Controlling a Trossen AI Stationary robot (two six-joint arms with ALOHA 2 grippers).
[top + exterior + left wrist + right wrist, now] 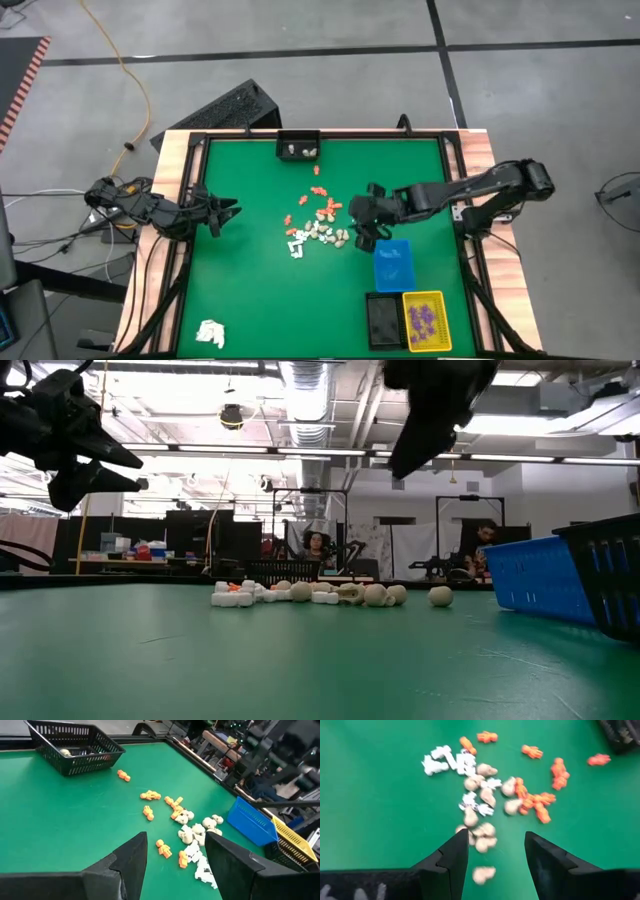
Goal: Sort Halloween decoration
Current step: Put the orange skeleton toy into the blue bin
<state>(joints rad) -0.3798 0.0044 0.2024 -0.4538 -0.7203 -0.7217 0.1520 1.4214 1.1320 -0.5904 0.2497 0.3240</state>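
My right tool (366,238) hangs above the green counter (250,290), fingers spread, nothing between them. In my right wrist view the two dark fingers (451,860) stand apart with one cream piece (483,873) showing on the green below between them; more cream pieces lie just ahead of the gap, not touched.

The Halloween decoration (318,228) is a loose scatter on the counter just ahead of my right tool, toward the counter's middle. Cream skull-like pieces (480,836) lie nearest the fingertips, white pieces (451,763) farther out and to one side, orange pieces (536,800) farther out on the other side. In the low view the same pile (320,595) sits flat on the counter, well below my right tool (430,420).

Just beside my right tool, on the counter's near side, is the blue tray (393,263). Past it are the black tray (383,320) and the yellow tray (425,320), touching side by side, with purple pieces (424,318) in the yellow one. A black basket (298,146) sits at the far edge, a few pale pieces in it. A white paper wad (210,333) lies at the near-left corner, well apart from everything.

My left tool (222,212) waits over the left side of the counter, fingers (132,862) spread, holding nothing, pile well ahead of it.

People sit in the room behind, too small to tell more.
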